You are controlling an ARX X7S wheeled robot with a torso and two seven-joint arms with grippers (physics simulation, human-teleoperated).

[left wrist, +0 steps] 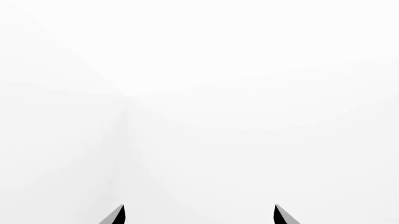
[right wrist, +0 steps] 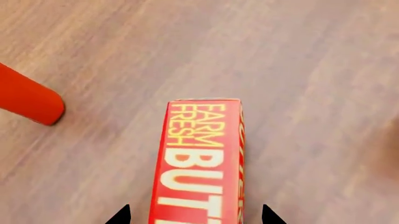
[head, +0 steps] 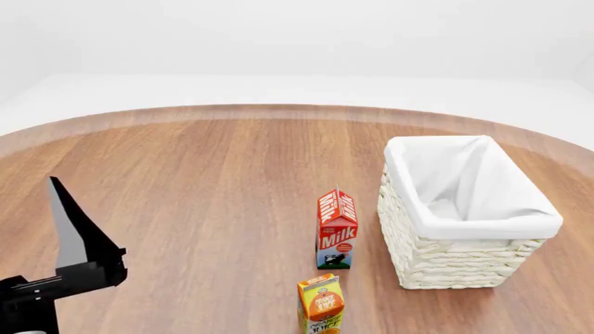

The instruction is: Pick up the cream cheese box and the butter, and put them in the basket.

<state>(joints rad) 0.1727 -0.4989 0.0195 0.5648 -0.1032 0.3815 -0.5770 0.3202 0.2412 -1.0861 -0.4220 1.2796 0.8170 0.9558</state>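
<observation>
Directly below, the butter [right wrist: 201, 163] lies between the right end effector [right wrist: 194, 217] tips.
Tips spread open, not gripping; wooden tabletop [right wrist: 299, 70] underneath.

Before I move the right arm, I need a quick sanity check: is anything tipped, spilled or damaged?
Nothing stands out. The milk carton and orange juice carton stand upright, the basket sits square, and the butter looks undamaged.
</observation>
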